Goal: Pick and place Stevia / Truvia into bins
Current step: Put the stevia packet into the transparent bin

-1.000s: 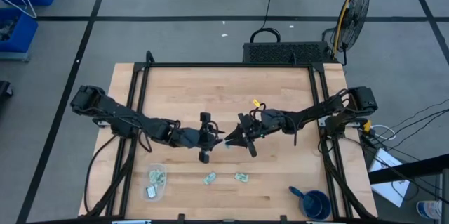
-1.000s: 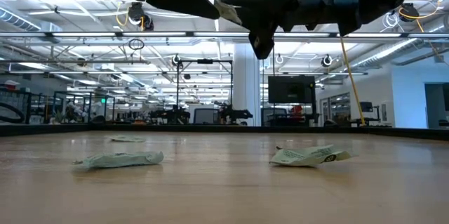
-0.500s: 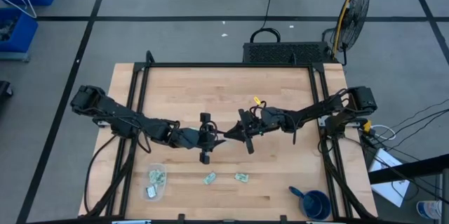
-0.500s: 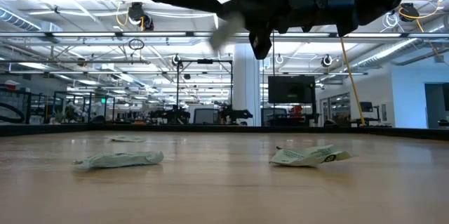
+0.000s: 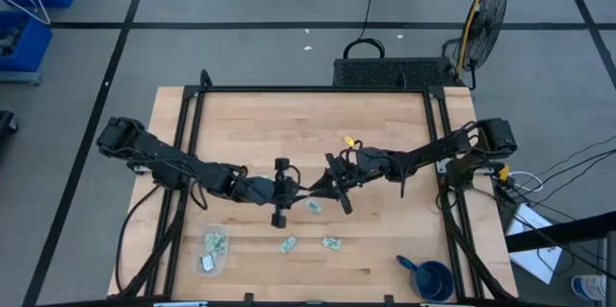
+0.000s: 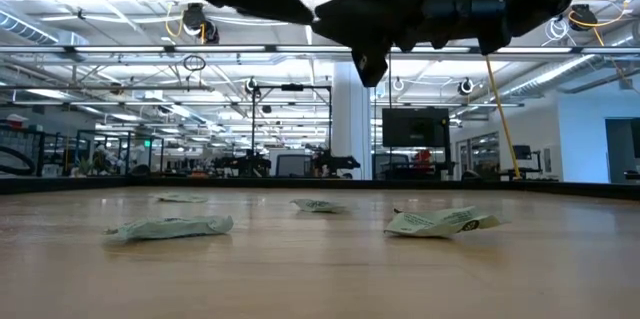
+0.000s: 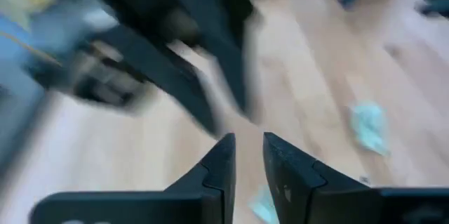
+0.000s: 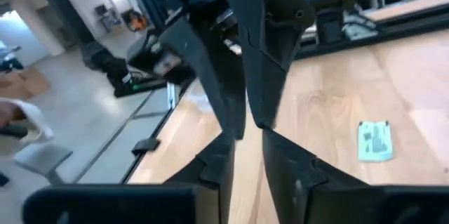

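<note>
Both grippers hang above the middle of the table, tips facing each other and almost meeting. My left gripper [image 5: 300, 192] [image 7: 249, 147] is open by a narrow gap with nothing in it. So is my right gripper [image 5: 321, 188] [image 8: 247, 147]. A pale green Stevia sachet [image 5: 314, 206] [image 6: 320, 205] lies flat on the wood right below them. Two more sachets [image 5: 288, 244] [image 5: 331, 243] lie nearer the front edge. The clear bin [image 5: 214, 249] stands at the front left with sachets inside.
A dark blue cup with a handle [image 5: 431, 278] stands at the front right corner. A black frame [image 5: 313, 90] runs along the table's far and side edges. Bare wood lies behind the grippers and between the loose sachets and the cup.
A sachet that was up between the two grippers' tips has fallen and now lies flat on the table below them. Both arms have stayed where they were, and my left gripper has rolled a little about its own axis.
</note>
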Controlling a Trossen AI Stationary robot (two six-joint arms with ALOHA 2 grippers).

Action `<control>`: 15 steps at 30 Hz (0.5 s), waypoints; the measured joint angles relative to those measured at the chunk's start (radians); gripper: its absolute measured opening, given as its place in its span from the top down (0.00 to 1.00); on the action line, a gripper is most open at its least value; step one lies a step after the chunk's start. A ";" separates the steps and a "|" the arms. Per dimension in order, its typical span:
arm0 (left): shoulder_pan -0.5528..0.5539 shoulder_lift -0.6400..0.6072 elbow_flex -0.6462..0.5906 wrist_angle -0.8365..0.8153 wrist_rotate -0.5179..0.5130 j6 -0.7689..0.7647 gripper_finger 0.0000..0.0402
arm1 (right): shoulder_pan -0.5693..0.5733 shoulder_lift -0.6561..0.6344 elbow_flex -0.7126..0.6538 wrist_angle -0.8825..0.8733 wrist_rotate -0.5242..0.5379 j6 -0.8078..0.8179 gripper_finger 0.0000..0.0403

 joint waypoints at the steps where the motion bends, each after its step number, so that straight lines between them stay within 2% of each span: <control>1: 0.000 0.001 0.000 -0.040 0.014 -0.031 0.81 | -0.001 -0.009 0.001 -0.026 0.002 -0.013 0.80; 4: 0.010 0.016 -0.002 -0.134 0.011 -0.090 0.79 | -0.003 -0.042 0.003 -0.170 0.026 -0.068 0.77; 6: 0.019 0.021 -0.003 -0.142 0.001 -0.115 0.75 | 0.002 -0.064 0.002 -0.323 0.085 -0.097 0.77; 10: 0.045 0.098 -0.003 -0.083 0.075 -0.153 0.65 | 0.018 -0.116 0.002 -0.592 0.275 -0.105 0.77; 13: 0.062 0.196 -0.002 0.008 0.133 -0.166 0.59 | 0.037 -0.125 0.000 -0.712 0.394 -0.076 0.78; 15: 0.067 0.262 -0.002 0.045 0.151 -0.167 0.57 | 0.045 -0.127 -0.001 -0.730 0.429 -0.069 0.78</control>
